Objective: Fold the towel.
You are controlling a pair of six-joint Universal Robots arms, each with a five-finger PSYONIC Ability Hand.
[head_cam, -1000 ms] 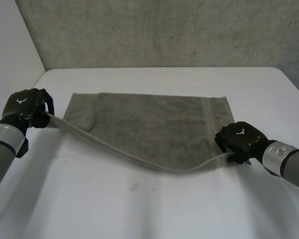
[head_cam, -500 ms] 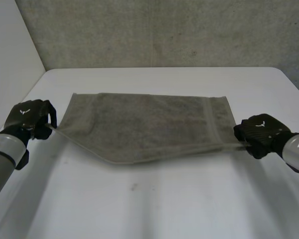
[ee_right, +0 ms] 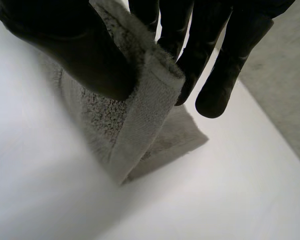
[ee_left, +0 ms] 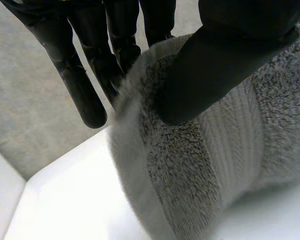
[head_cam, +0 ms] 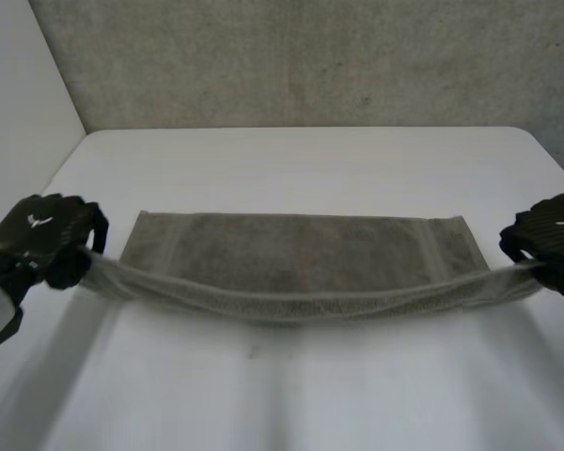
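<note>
Over the last second the right arm has swung outward, away from the left. The grey towel (head_cam: 291,258), which had sagged in a deep curve between them, is now drawn into a long, shallow band across the middle of the white table (head_cam: 301,155). The left robot hand (head_cam: 39,242) holds the near left corner, with the cloth pinched between thumb and fingers in its wrist view. The right robot hand (head_cam: 553,237) pinches the near right corner the same way. Both corners are lifted off the table and the near edge dips slightly between them, while the far strip lies flat. With the slack gone, the towel looks squared up, so carrying the near edge over to the far edge seems the likely next step.
</note>
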